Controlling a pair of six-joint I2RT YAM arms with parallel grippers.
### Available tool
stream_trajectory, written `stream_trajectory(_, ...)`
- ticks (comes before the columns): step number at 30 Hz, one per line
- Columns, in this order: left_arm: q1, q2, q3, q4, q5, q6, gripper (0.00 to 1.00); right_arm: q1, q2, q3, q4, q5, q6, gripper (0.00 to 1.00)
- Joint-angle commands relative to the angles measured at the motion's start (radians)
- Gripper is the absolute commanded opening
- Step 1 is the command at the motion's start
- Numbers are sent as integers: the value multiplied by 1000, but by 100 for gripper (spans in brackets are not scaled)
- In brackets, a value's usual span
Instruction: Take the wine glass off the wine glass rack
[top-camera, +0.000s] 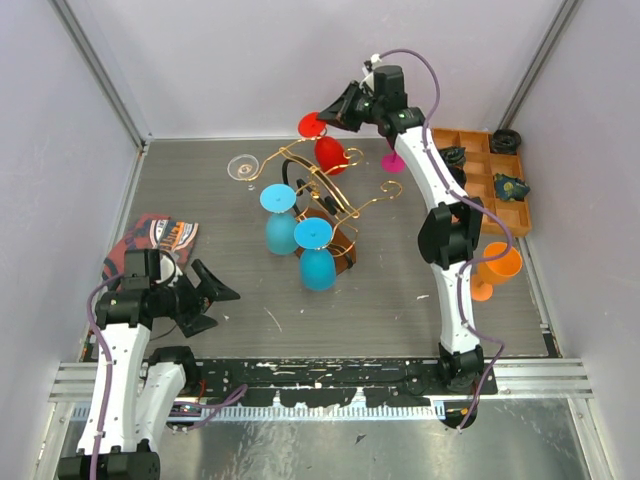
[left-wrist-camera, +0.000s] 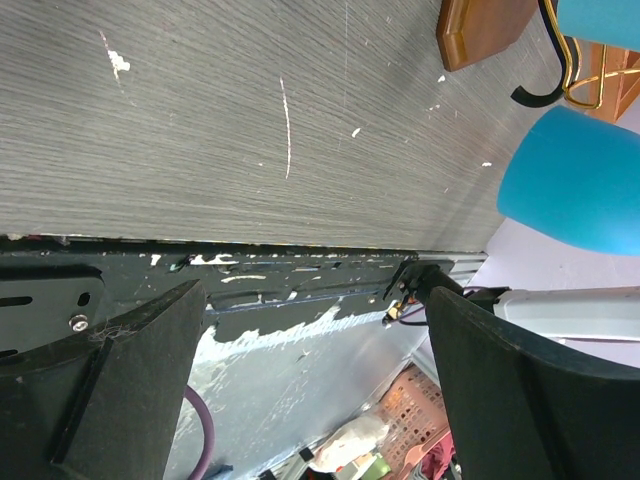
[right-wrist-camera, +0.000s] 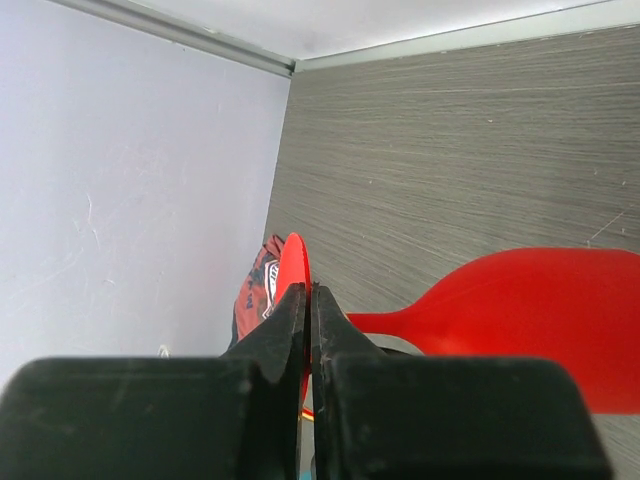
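Right pincer (right-wrist-camera: 310, 300): closed tight on the flat foot of the red wine glass (top-camera: 330, 152), near the far edge of the counter (top-camera: 400, 290).
Red wine glass: tilted, bowl just beside the far scroll arm of the wine glass rack (top-camera: 325, 195); cannot tell whether it hangs on the wire.
Wine glass rack: mid-counter, blue glasses (top-camera: 318, 268) hanging on it.
Left pincer (top-camera: 212, 305): fingers wide apart, holding nothing, towards the counter's near left corner.

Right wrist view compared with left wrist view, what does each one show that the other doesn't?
Only the right wrist view shows the red wine glass, its foot pinched in shut jaws, and a patterned cloth. Only the left wrist view shows a blue glass, the rack's wooden base and open jaws. Both show the grey table.
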Motion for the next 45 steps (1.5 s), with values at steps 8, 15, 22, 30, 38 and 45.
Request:
stream_trajectory(8, 1, -12, -16, -16, 39, 21, 98, -66, -198, -117, 108, 34, 9, 1)
stream_trajectory(15, 1, -7, -13, 3, 34, 12, 98, -64, -267, -206, 83, -58, -1, 1)
stream_trajectory(22, 0, -12, -17, -22, 26, 32, 98, -3, -274, -256, 79, -96, -4, 1)
stream_trajectory(30, 0, -18, -35, -37, 26, 47, 98, 62, -213, -211, 85, -91, 9, 1)
stream_trajectory(38, 0, -15, -37, -35, 25, 51, 98, 94, -109, -96, 148, -139, 92, 1)
stream_trajectory(45, 1, -15, -35, -43, 24, 55, 98, 108, -98, -81, 310, -72, 111, 1)
